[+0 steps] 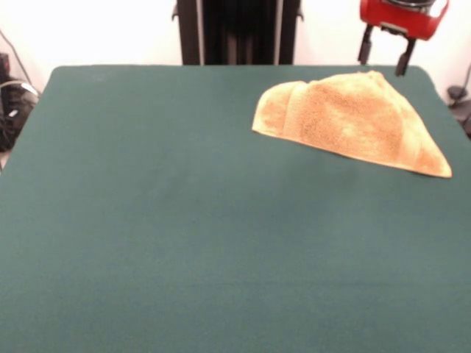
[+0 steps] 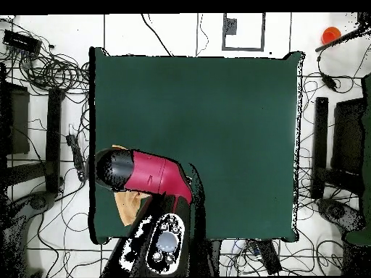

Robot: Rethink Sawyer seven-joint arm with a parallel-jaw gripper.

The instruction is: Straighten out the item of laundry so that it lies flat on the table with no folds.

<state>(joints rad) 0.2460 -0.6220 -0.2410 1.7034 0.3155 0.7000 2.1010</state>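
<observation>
The item of laundry (image 1: 353,118) is a golden tan-orange towel lying folded over itself in a rough triangle at the table's far right in the front view. One layer overlaps another on its left side, and a pointed corner reaches toward the right edge. My gripper (image 1: 384,60) hangs just above and behind the towel's peak, open, with nothing between its two black fingers (image 1: 402,62). In the overhead view the red and black arm (image 2: 148,174) covers most of the towel (image 2: 130,208), so only a small tan patch shows. The table (image 1: 184,220) is covered in dark green cloth.
The green table (image 2: 217,123) stretches wide to the left of and in front of the towel in the front view. Cables and black stands (image 2: 54,137) lie on the floor around the table. The towel sits near the table's far and right edges.
</observation>
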